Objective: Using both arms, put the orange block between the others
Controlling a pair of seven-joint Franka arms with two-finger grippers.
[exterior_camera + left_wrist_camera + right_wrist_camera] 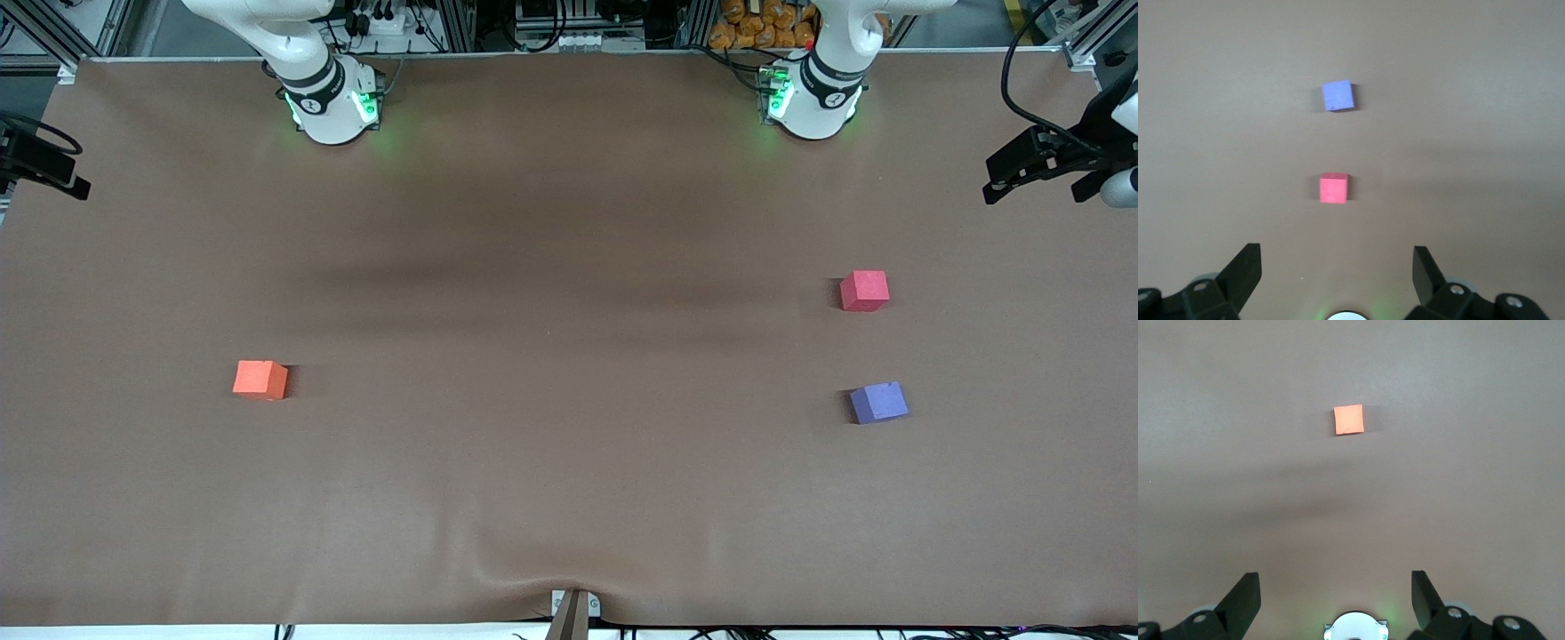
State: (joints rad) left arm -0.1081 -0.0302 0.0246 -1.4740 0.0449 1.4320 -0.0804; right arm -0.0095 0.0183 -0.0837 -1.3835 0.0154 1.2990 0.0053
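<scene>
Standing by the bench [569, 498], I see nothing picked up yet: the orange block [260, 380] sits alone toward the right arm's end, well apart from the pinkish-red cube [864, 291] and the purple-blue cube [878, 402], which lie toward the left arm's end, the purple-blue one nearer the front camera. Both arms are raised, waiting above the bench's two sides. The right gripper [1335, 593] looks down on the orange block with its jaws spread wide and empty; the left gripper [1337, 270] hangs over the two other cubes, jaws likewise apart and holding nothing.

My worry is the long trip. The block has to cross most of the bench, so a handover between the arms seems likely, and a small cube leaves little face for two sets of jaws at once; a slightly off-centre pinch could squeeze it out or twist it. The gap between the two cubes also looks modest, so open jaws coming down there could nudge either neighbour. The cover bulges at the bench's front edge, though away from the blocks.
</scene>
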